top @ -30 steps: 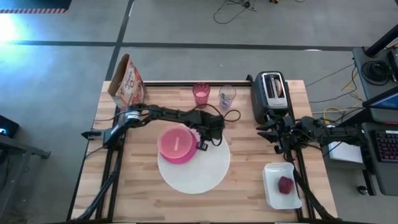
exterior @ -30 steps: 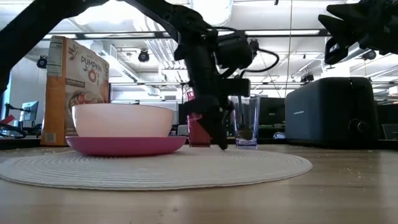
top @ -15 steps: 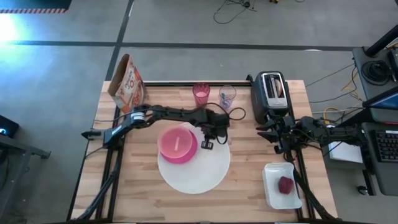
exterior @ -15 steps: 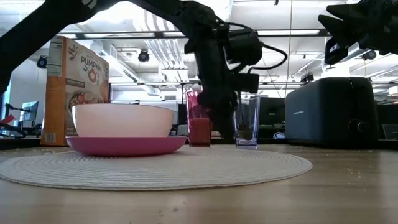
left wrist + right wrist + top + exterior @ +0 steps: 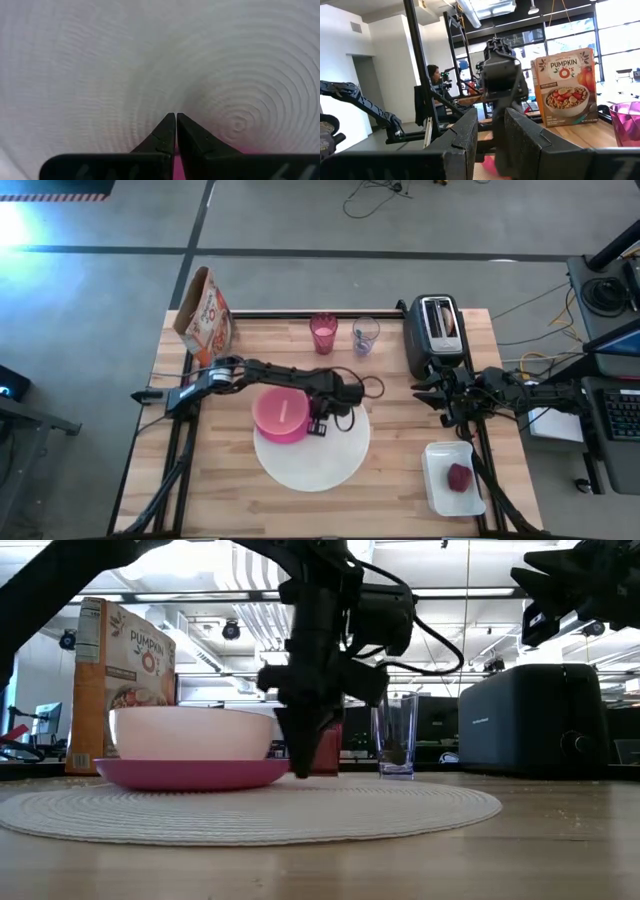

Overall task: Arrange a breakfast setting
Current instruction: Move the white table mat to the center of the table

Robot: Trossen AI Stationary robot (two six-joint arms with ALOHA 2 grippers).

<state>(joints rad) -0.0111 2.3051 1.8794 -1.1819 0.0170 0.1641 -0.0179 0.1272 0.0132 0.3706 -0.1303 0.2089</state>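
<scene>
A magenta plate (image 5: 262, 420) with a pale pink bowl (image 5: 195, 732) on it lies on the left part of a large white round woven plate (image 5: 320, 460). My left gripper (image 5: 318, 426) is shut and points down at the magenta plate's right rim. A pink cup (image 5: 323, 332) stands at the far edge. A dark red fruit (image 5: 459, 477) lies on a white tray (image 5: 440, 490). My right gripper (image 5: 425, 393) waits open above the table near the toaster (image 5: 435, 335). The bagel does not show plainly. My left gripper meets the magenta plate's right rim (image 5: 283, 771) with the outer side of its shut fingers (image 5: 300, 755). The fingers come from above, pointing down, their tips just over the white woven plate (image 5: 150, 75). The magenta plate lies flat with the bowl upright on it.
A cereal box (image 5: 205, 312) stands at the far left corner. A clear glass (image 5: 365, 335) stands beside the pink cup. People and other arms show in the room beyond the table in the right wrist view.
My left gripper, shut throughout, rose to the right of the magenta plate, then came down again toward the table's left against the plate's right rim. The plate with the bowl has slid a little toward the left edge.
</scene>
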